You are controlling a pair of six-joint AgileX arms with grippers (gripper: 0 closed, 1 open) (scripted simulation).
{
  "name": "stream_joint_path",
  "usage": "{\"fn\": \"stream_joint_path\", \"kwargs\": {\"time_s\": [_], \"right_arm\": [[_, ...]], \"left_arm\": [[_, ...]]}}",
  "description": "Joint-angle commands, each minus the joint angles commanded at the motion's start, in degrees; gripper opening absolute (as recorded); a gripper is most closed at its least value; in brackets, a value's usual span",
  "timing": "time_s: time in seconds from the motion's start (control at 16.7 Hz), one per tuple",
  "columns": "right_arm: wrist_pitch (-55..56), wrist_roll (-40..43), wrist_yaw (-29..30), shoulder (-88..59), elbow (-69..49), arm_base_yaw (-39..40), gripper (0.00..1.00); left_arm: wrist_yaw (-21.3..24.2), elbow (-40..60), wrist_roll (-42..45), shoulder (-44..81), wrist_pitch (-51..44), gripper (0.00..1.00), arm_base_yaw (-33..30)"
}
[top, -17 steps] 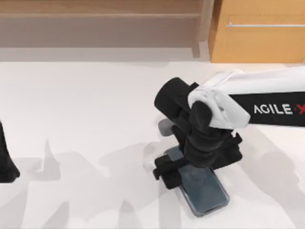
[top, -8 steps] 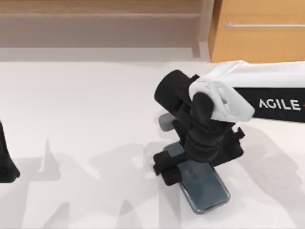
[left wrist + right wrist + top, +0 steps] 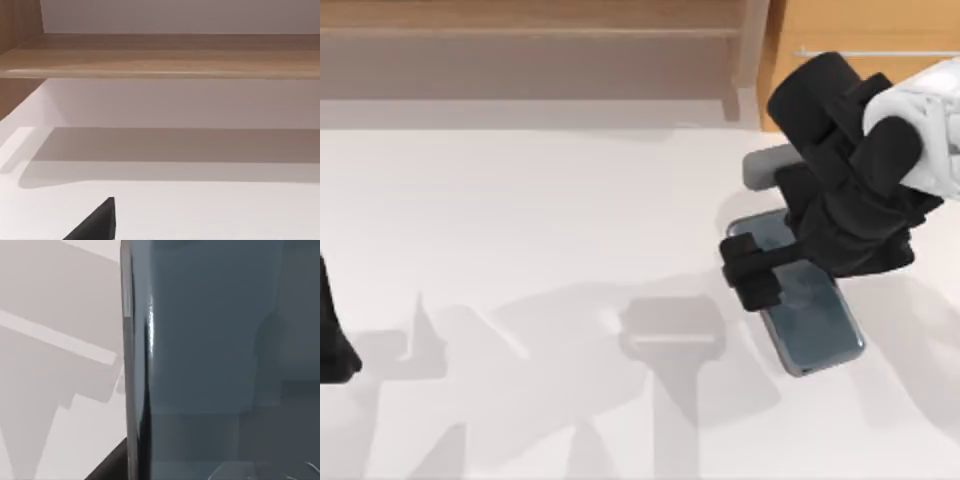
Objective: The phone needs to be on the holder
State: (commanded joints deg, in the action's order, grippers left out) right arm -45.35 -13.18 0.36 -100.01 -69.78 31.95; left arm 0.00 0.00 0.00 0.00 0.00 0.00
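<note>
The phone, a dark blue-grey glossy slab, hangs above the table at the right, its long side slanting toward the front right. My right gripper is shut on its upper part, and one black finger shows at the phone's left edge. Up close in the right wrist view, the phone's broad face fills the middle and right. The holder is out of view. My left arm stays parked at the table's left edge; a black fingertip shows in the left wrist view.
A white table spreads across the scene, crossed by soft grey shadows. Behind it run a low wooden shelf and a wooden cabinet at the back right.
My right arm has swung up and to the right, carrying the phone off the table's middle front. The left arm has not moved.
</note>
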Motion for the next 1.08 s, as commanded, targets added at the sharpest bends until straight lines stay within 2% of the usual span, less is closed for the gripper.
{"fn": "stream_joint_path", "kwargs": {"time_s": [0.42,1.08], "right_arm": [[8.2,6.8,1.3,28.7,9.9,-18.5,0.00],[15.2,12.9,2.6,54.4,25.8,-38.8,0.00]], "left_arm": [[0.0,0.0,0.0,0.0,0.0,1.00,0.0],[0.0,0.0,0.0,0.0,0.0,1.00,0.0]]}}
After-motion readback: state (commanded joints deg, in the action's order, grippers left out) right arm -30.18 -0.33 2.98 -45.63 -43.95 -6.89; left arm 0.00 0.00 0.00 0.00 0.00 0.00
